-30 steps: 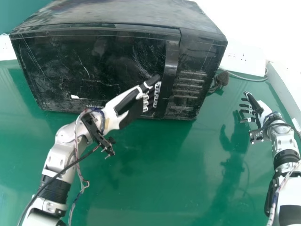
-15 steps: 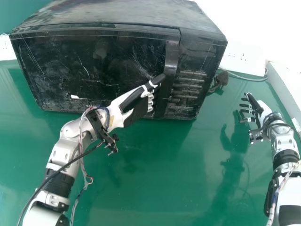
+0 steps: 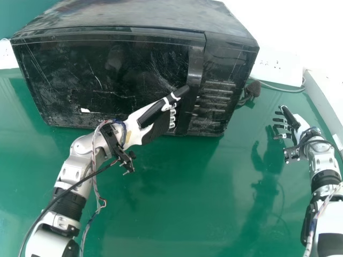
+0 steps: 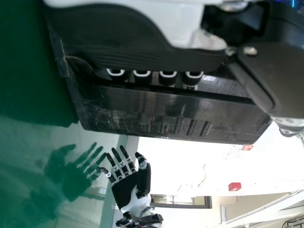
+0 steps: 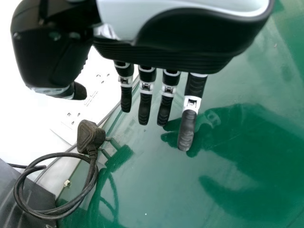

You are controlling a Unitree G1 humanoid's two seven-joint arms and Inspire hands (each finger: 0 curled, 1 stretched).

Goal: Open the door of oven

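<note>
Low on the oven point(image 3: 139, 16), the left hand point(image 3: 155, 128) grips the closed door's point(image 3: 107, 69) handle point(image 3: 196, 64); a shallow hold could slip when pulled. The right hand point(image 3: 299, 124), open, is beside the oven.

Ovens point(image 3: 134, 20): one, far on the counter point(image 3: 177, 203), taking up the left and middle.
Oven doors point(image 3: 123, 64): one.
Door handles point(image 3: 196, 64): one, on the door's right side.
White marks on the door point(image 3: 84, 110): one.
Hands: two, the left hand point(image 3: 155, 115) at the oven, the right hand point(image 3: 292, 122) on the right.
Plugs point(image 5: 90, 134): one, right of the oven.
Socket panels point(image 3: 276, 68): one, far right.
Red wall fixtures point(image 4: 234, 186): two.
Panel ridges point(image 3: 215, 91): several, exact count unclear.
</note>
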